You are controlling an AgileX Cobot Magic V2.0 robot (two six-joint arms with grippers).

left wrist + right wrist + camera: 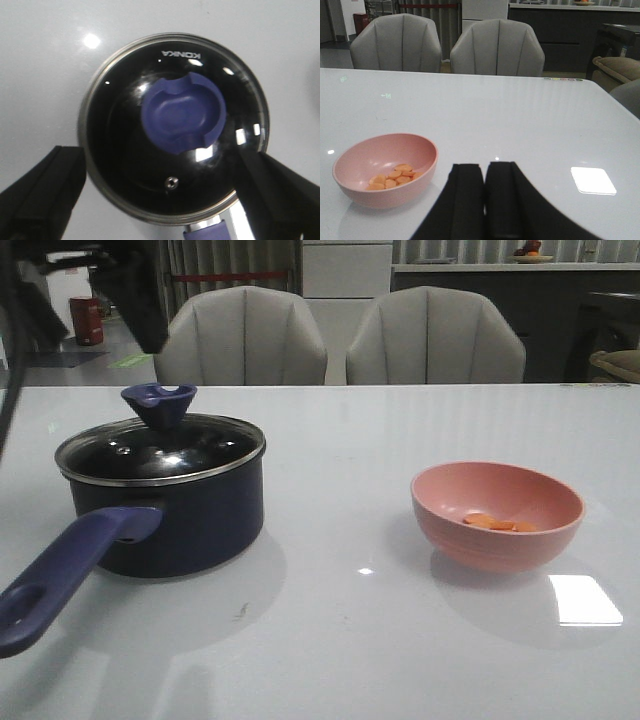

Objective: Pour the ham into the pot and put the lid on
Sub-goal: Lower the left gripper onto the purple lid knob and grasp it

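The dark navy pot [180, 525] stands at the table's left with its purplish-blue handle [70, 570] pointing to the front left. The glass lid [160, 452] sits on it, blue knob [160, 405] up. The left wrist view looks straight down on the lid [125, 165] and knob [182, 112]. My left gripper [157, 152] is open above it, its fingers wide apart on either side of the lid. The ham [497, 523] lies in the pink bowl [490, 550] at the right. My right gripper [484, 167] is shut and empty, low over the table beside the bowl [380, 197] with the ham [392, 176].
Two grey chairs [240, 335] [435, 335] stand behind the table's far edge. My left arm shows as a dark shape [135, 295] above the pot. A bright light patch [585, 600] reflects off the white table [340, 490] in front of the bowl.
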